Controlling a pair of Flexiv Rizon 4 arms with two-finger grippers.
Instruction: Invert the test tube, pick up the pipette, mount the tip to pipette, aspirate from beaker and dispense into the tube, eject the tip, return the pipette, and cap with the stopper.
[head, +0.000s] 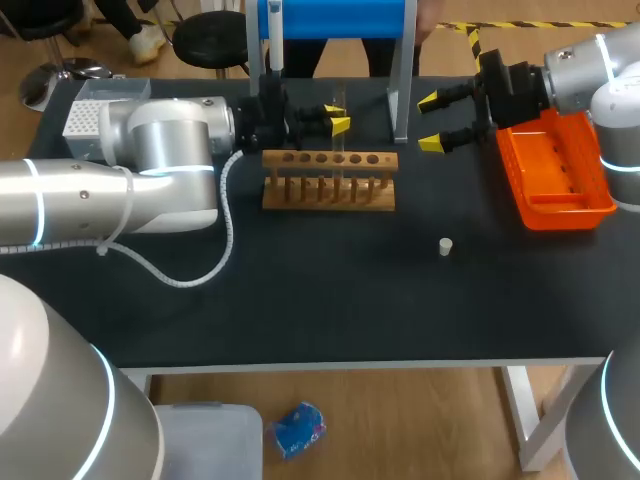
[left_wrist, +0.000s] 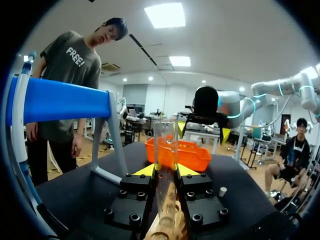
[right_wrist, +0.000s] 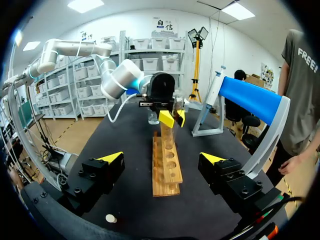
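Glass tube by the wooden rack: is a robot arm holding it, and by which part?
Yes. The left gripper pinches the test tube a little below its upper end; the right gripper is open, empty.

Clear glass test tube (left_wrist: 165, 145): upright, pinched from both sides between left gripper (left_wrist: 166, 170) jaws, top well above the yellow tips. Small white stopper (head: 445, 246): loose on table (head: 300, 300), well apart from those jaws, nearer right gripper (head: 436, 121).

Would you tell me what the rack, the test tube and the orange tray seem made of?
The rack looks like unpainted wood, tan and matt. The test tube is clear glass or plastic; the background shows through. The orange tray is probably moulded plastic, evenly coloured, slightly glossy.
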